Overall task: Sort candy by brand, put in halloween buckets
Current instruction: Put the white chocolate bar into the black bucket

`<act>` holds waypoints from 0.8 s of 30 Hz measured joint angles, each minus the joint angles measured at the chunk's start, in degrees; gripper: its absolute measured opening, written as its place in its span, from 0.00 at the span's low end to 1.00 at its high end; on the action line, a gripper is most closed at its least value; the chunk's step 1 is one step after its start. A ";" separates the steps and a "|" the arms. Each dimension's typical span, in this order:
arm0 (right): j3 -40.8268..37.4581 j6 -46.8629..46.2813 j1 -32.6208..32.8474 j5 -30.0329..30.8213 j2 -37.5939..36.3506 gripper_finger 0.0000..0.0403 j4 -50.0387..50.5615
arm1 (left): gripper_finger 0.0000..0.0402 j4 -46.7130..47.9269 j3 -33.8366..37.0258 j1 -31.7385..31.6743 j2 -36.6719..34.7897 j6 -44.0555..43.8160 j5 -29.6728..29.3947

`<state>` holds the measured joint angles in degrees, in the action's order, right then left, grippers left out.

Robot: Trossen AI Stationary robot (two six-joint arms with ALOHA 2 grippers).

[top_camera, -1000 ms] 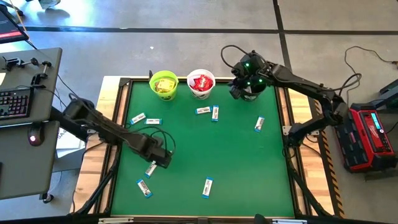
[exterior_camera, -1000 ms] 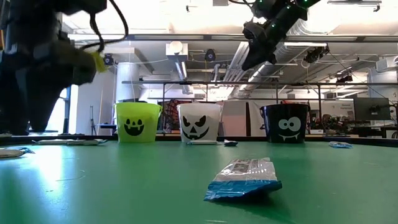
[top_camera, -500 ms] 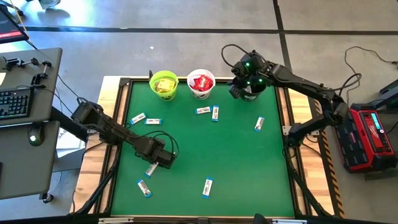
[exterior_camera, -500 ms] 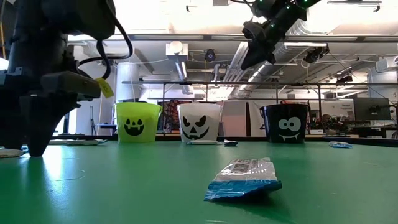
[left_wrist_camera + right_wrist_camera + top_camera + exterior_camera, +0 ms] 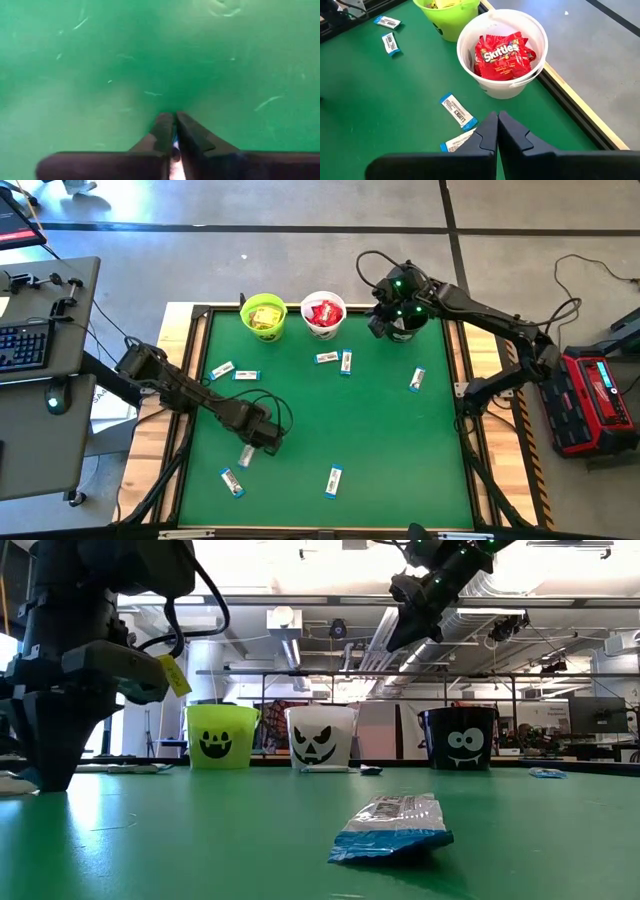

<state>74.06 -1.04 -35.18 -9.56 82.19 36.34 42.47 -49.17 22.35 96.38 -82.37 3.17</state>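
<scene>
Left gripper (image 5: 262, 438) clenched on 1 blue-and-white bar (image 5: 246, 453), near-left of the table (image 5: 390, 450). Right gripper (image 5: 497, 134) clenched empty above black bucket (image 5: 459, 737).

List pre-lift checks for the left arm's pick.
1. Left gripper shut on narrow blue-and-white candy bar: ok, a strip of wrapper shows between the fingers.
2. Depth of that grip: cannot tell, only a sliver is visible.
3. Black jack-o'-lantern bucket free for a drop: not ok, the right gripper hangs above it, shut and empty.
4. Other buckets sorted: ok, lime green bucket holds yellow packets, white bucket holds red packets.
5. Neighbouring bars clear of the pick: ok, none touches the gripper.
</scene>
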 joint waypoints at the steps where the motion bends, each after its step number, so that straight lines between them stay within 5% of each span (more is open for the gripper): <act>1: 0.00 0.00 0.00 0.00 0.00 0.00 -0.18 | 0.02 -0.28 0.04 -0.05 -0.01 0.58 0.01; 24: 0.00 1.46 0.00 0.00 0.02 0.00 -0.31 | 0.00 -0.19 0.39 -4.70 -13.55 13.30 -0.27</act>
<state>74.06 0.42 -35.18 -9.56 82.21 36.03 42.28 -48.77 17.65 82.82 -69.07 2.91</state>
